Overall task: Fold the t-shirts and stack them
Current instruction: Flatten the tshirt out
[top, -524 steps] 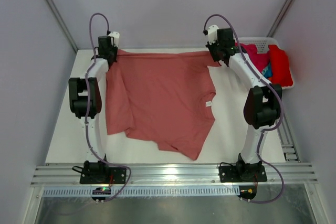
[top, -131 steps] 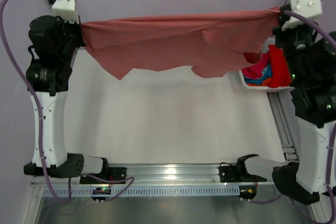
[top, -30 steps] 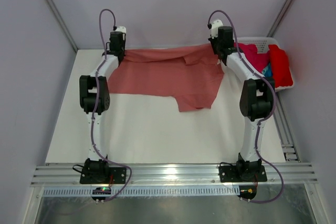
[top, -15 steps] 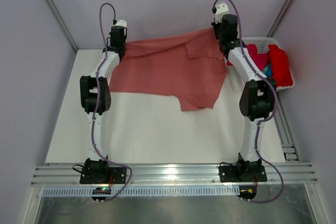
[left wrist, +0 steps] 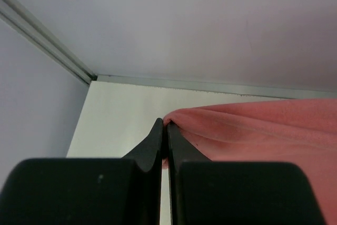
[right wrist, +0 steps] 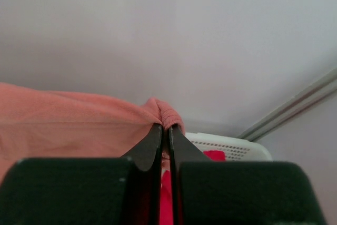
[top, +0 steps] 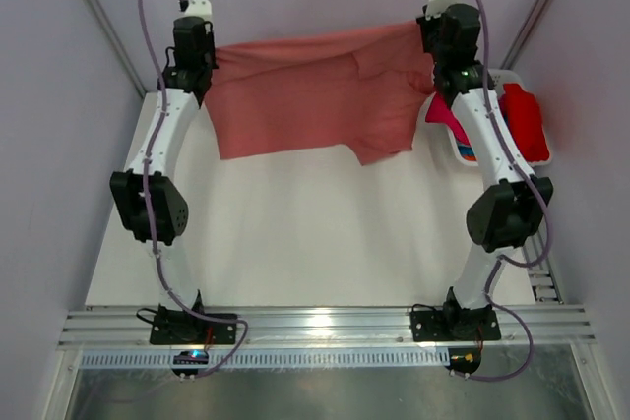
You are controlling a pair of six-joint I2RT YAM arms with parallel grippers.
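Observation:
A salmon-pink t-shirt (top: 315,95) hangs stretched between my two grippers above the far part of the table, its lower edge loose over the surface. My left gripper (top: 205,58) is shut on the shirt's left corner (left wrist: 176,117); the jaws (left wrist: 164,127) pinch the fabric. My right gripper (top: 433,46) is shut on the right corner (right wrist: 163,111), the cloth bunched over its tips (right wrist: 165,128). More t-shirts, red (top: 525,123) and magenta (top: 451,120) with a bit of blue, lie in the basket.
A white plastic basket (top: 512,159) stands at the far right of the table, behind the right arm; its rim (right wrist: 231,146) shows in the right wrist view. Metal rails run along the near edge (top: 325,327) and the right side.
Both grippers have risen and drawn apart with the salmon shirt, lifting it off the table and pulling it taut; half a second ago most of it still lay on the surface.

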